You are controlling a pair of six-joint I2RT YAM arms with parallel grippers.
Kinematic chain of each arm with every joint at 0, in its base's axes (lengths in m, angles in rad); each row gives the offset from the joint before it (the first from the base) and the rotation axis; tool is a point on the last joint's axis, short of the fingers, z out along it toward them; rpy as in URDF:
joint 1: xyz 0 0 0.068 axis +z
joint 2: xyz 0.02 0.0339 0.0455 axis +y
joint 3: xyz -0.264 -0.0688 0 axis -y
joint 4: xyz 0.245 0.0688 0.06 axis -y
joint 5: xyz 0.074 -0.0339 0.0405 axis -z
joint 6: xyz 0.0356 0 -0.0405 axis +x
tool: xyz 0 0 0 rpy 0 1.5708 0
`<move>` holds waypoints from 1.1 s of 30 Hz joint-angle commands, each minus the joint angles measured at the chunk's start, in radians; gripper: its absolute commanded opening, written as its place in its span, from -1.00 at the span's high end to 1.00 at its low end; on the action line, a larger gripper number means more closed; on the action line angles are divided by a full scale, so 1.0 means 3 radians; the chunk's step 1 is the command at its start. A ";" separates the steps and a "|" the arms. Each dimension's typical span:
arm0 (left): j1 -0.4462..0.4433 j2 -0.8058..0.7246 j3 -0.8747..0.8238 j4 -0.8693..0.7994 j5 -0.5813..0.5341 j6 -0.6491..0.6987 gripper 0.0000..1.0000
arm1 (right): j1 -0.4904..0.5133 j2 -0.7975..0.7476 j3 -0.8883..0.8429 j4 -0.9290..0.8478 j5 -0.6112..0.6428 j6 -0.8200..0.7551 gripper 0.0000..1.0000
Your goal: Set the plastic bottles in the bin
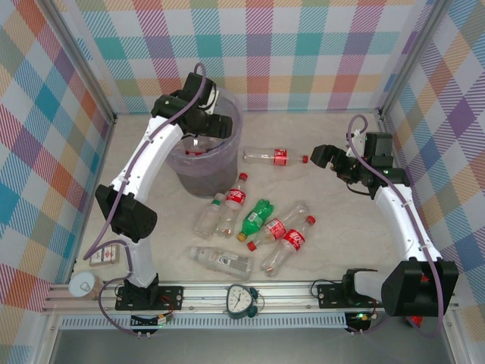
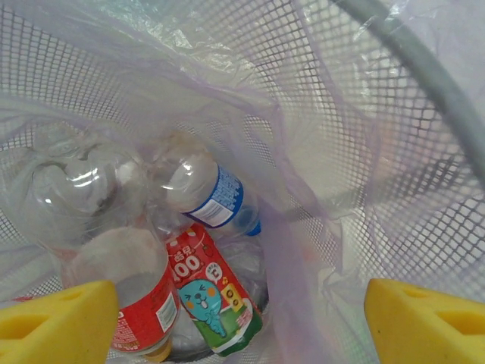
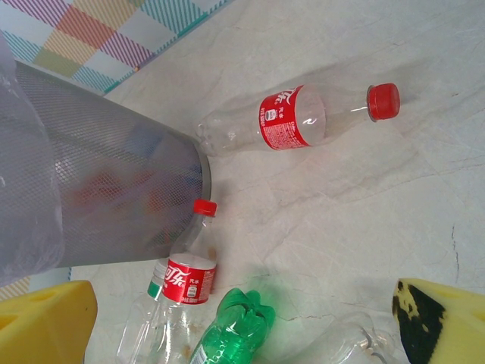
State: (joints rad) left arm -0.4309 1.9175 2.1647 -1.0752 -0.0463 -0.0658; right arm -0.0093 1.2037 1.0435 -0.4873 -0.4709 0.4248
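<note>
1. Bin (image 1: 206, 168): one round mesh bucket lined with a translucent lilac bag, at the far left of the table.
2. Plastic bottles in the bin (image 2: 198, 199), left wrist view: about four. One has a blue-and-white label, one a red label, one a label reading "100" above a blue cartoon figure, and one is crumpled and clear.
3. Bottles on the table (image 1: 258, 220): seven counted, lying just in front and right of the bin.
   - Four carry red Coca-Cola-style labels with white script.
   - One is green.
   - Two are clear, with no label that can be read.
4. Left gripper (image 1: 216, 125): above the bin's mouth. Its yellow fingertips (image 2: 53, 326) are spread wide and hold nothing.
5. Right gripper (image 1: 317, 155): spread fully and empty, near the red cap of the far bottle (image 3: 292, 117).
6. Alarm clock (image 1: 241, 299): one, on the front rail.
</note>
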 commanded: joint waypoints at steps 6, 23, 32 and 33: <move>-0.0011 -0.0450 0.0022 -0.0131 -0.0262 -0.0054 -0.66 | 0.0016 0.0027 0.0071 0.0073 -0.0029 -0.0050 -1.00; 0.0347 -0.2643 -0.2388 0.0232 -0.0493 -0.0663 -0.67 | 0.0016 0.0059 0.0285 -0.0427 0.0261 0.0018 -0.97; 0.0357 -0.3452 -0.3787 0.0698 -0.0344 -0.1154 -0.60 | 0.0073 -0.0609 -0.0349 -0.1262 0.0302 0.0069 -0.76; 0.0357 -0.3505 -0.3915 0.0790 -0.0334 -0.1193 -0.60 | 0.0098 -0.0693 -0.0486 -0.1269 0.0306 0.0123 -0.77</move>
State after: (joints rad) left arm -0.3309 0.9104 1.0538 -0.9401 -0.1669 -0.3542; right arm 0.0032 1.0439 0.9642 -0.7612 -0.3851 0.4355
